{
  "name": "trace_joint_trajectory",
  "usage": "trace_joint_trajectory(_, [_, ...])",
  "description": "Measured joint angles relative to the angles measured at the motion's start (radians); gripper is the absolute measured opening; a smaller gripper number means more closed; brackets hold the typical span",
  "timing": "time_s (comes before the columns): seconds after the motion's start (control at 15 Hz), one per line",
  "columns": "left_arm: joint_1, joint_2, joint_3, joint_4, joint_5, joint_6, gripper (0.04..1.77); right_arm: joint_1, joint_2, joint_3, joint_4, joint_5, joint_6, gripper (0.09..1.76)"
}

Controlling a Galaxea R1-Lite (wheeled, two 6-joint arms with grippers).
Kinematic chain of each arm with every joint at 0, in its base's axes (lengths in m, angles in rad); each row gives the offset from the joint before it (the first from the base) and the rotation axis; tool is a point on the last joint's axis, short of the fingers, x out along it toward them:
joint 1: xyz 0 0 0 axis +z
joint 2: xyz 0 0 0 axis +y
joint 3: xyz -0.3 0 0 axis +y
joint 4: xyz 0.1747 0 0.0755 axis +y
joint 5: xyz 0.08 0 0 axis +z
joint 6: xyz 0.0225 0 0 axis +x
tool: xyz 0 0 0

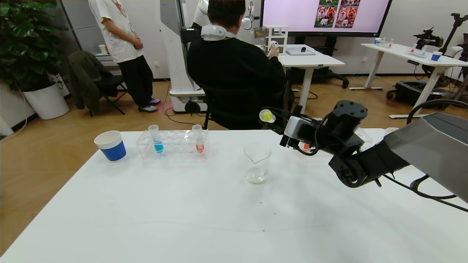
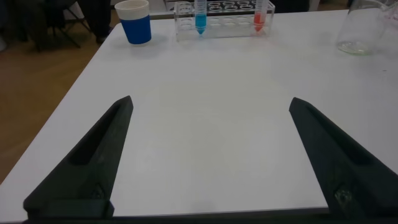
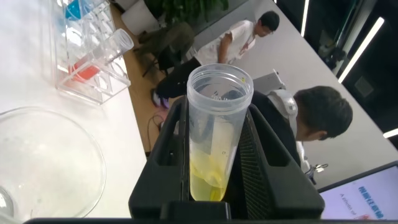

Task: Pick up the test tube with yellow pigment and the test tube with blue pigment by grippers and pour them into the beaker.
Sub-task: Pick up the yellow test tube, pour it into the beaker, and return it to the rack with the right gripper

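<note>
My right gripper (image 1: 273, 118) is shut on the test tube with yellow pigment (image 1: 267, 115), held tilted in the air, above and a little right of the beaker (image 1: 257, 162). In the right wrist view the tube (image 3: 214, 143) sits between the black fingers (image 3: 171, 143), yellow liquid low inside, the beaker's rim (image 3: 43, 162) below. The test tube with blue pigment (image 1: 158, 140) stands in the clear rack (image 1: 175, 146) at the back left. My left gripper (image 2: 210, 102) is open and empty over the bare table, out of the head view.
An orange-tipped tube (image 1: 199, 141) stands in the same rack. A blue-and-white paper cup (image 1: 110, 145) stands left of the rack. Another orange-tipped tube (image 1: 306, 147) shows behind my right wrist. The table's far edge runs just behind the rack. A seated person (image 1: 234, 69) is beyond it.
</note>
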Motion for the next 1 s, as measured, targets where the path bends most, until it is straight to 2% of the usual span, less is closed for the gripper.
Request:
trace_joint_trajectory(0.13, [0.0, 0.0, 0.0, 0.0, 0.0, 0.0, 1.75, -0.003, 0.011, -0.004, 0.005, 0.034, -0.098, 0.49])
trace_joint_trajectory(0.47, [0.0, 0.0, 0.0, 0.0, 0.0, 0.0, 1.75, -0.008, 0.044, -0.037, 0.006, 0.113, -0.235, 0.49])
trace_joint_trajectory(0.73, [0.0, 0.0, 0.0, 0.0, 0.0, 0.0, 1.75, -0.014, 0.079, -0.06, 0.004, 0.173, -0.321, 0.49])
trace_joint_trajectory(1.0, [0.0, 0.0, 0.0, 0.0, 0.0, 0.0, 1.75, -0.014, 0.11, -0.093, 0.004, 0.222, -0.352, 0.49])
